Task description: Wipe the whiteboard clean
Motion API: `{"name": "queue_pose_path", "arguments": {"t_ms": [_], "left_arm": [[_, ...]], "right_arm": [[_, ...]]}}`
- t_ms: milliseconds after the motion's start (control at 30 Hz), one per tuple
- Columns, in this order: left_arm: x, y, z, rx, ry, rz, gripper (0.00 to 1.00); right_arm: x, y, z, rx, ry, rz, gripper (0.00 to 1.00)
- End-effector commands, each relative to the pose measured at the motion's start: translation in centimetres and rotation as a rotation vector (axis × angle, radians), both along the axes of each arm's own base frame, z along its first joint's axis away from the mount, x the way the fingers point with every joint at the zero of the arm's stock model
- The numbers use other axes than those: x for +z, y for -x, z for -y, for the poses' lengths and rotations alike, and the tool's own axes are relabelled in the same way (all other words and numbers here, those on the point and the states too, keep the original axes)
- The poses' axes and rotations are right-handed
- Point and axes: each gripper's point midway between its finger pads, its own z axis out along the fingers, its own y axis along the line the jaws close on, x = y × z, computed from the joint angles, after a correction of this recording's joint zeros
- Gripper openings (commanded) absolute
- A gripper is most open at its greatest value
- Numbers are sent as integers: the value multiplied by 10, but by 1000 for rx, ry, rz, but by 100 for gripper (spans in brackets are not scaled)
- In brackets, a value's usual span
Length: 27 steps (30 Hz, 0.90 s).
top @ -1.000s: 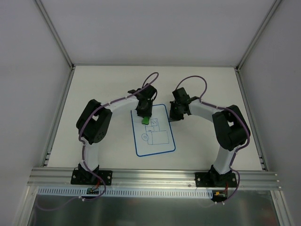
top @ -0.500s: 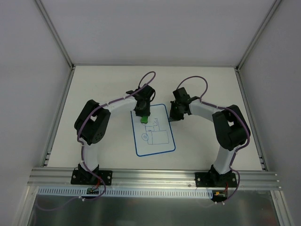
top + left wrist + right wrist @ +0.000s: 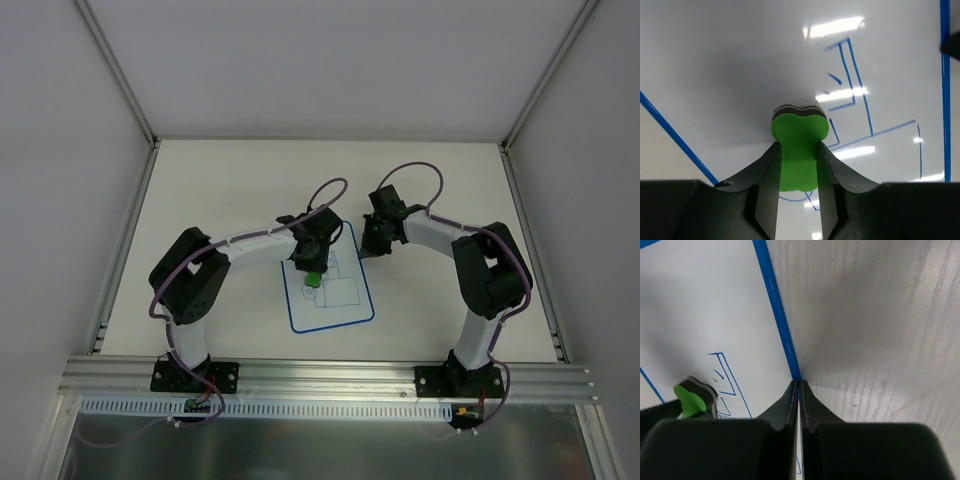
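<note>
Green eraser point(image 3: 799, 145) gripped by L fingers point(image 3: 765, 200) on whiteboard point(image 3: 740, 60) | R fingers point(image 3: 782, 409) clenched at edge

Robotics lab test cell: white counter point(image 3: 220, 190), white panels point(image 3: 320, 70), aluminium framing point(image 3: 330, 372), two bolted arms point(image 3: 200, 280) point(image 3: 490, 270).

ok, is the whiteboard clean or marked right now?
Marked: blue lines show on the whiteboard, beside the green eraser gripped in the left hand.
</note>
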Motion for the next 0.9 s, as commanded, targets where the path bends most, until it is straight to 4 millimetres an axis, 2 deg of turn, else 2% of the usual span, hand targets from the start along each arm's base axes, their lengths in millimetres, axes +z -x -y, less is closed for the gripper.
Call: {"name": "queue_pose_path", "arguments": {"t_ms": [0,67,233,333,367,433,533,633,667,767,800,867], "left_arm": [[-29,73,-20,-17,-77,-231,0],[-29,69,-30,-5,-99,-212,0],[-24,25,-69,107,-139,-151,0],[-18,-2,-80,108,-172,-94,0],[-13,-12,-75,93,-167,-73,0],[-17,-14,-72,39,-177,-84,0],[-21,-2,-64,-27,-184,-97,0],[-27,29,-56,-103,-198,-126,0],[-31,51,-50,-141,-183,-163,0],[-37,88,-44,-205,-181,-211,0],[-35,105,-34,-240,-163,-222,0],[-32,122,-28,-263,-148,-235,0]], "right_arm": [[-27,9,25,-41,99,-58,0],[-26,9,25,-42,96,-59,0],[-25,9,27,-44,99,-55,1],[-26,9,28,-49,98,-55,0],[-25,8,28,-50,96,-53,0],[-25,7,28,-53,97,-51,0],[-25,6,29,-54,100,-48,0],[-27,6,30,-58,97,-55,0],[-28,6,30,-61,98,-56,0],[-28,5,31,-67,94,-59,0],[-28,4,32,-73,92,-60,0],[-28,2,33,-79,91,-59,0]]}}
